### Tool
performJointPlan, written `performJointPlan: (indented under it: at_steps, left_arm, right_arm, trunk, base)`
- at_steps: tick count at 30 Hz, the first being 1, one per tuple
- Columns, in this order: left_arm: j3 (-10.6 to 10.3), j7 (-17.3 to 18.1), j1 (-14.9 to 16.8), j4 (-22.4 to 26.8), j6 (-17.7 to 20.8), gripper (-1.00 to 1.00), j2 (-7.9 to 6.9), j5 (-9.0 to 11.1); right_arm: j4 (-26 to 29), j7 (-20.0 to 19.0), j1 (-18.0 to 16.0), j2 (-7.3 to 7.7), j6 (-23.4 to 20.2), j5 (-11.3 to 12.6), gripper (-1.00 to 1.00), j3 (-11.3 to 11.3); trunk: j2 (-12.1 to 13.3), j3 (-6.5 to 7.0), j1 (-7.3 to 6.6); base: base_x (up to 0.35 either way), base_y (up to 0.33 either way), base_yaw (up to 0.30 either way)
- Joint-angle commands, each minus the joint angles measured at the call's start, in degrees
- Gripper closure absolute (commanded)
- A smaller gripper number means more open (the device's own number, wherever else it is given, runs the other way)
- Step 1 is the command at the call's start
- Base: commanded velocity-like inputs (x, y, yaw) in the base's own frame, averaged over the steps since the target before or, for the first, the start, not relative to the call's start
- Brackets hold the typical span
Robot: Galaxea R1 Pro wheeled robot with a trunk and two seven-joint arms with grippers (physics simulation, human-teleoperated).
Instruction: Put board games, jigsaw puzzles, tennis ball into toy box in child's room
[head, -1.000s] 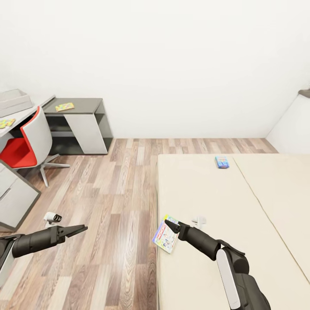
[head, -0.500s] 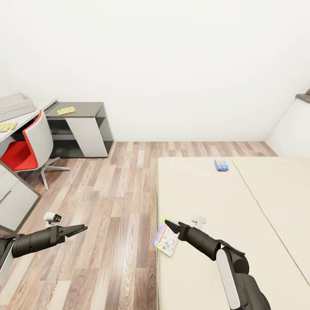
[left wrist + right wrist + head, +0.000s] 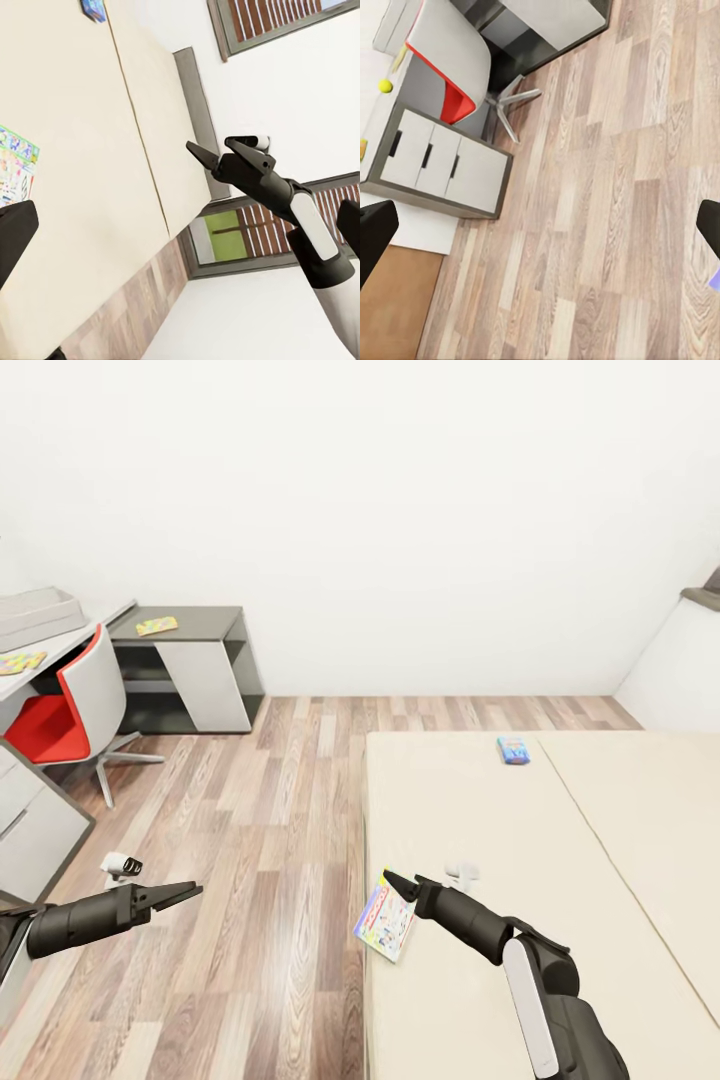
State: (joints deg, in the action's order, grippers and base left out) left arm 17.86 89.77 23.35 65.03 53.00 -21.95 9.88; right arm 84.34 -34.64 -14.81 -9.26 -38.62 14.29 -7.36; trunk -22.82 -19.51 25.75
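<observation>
While the head view sets the right gripper at the edge of the beige bed, its jaws open and empty above the pastel board game that hangs over the mattress side toward 6 o'clock, the right wrist view adds a yellow tennis ball on the pale desk top above a grey drawer unit. The left gripper hovers over the wood-plank floor, fingers wide apart and empty. At 1 o'clock on the mattress lies the small blue game. At 10 o'clock the shallow grey toy box sits on the table, with two bright flat puzzles and a red-seated chair nearby.
</observation>
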Motion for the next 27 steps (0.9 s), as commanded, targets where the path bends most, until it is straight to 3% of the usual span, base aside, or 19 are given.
performJointPlan:
  at_steps: [1,15,27]
  left_arm:
    - [0.0,0.2,0.0,0.0,0.6,-1.0,-0.02,0.0]
    - [0.2,0.2,0.0,0.0,0.6,-1.0,-0.08,0.0]
    - [1.8,0.2,0.0,0.0,0.6,-1.0,-0.09,0.0]
  right_arm:
    - [0.0,-0.2,0.0,-0.06,-0.4,0.2,-1.0,-0.2]
    - [-0.1,0.3,0.0,-0.05,-0.3,0.0,-1.0,-0.2]
    - [-0.2,0.5,0.0,-0.13,-0.3,0.0,-1.0,-0.1]
  trunk:
    - [-0.1,0.0,0.03]
    - [-0.1,1.32,0.03]
    - [-0.1,2.46,0.03]
  base:
    - [0.0,0.0,0.0]
    - [0.0,0.0,0.0]
    - [0.0,0.0,0.0]
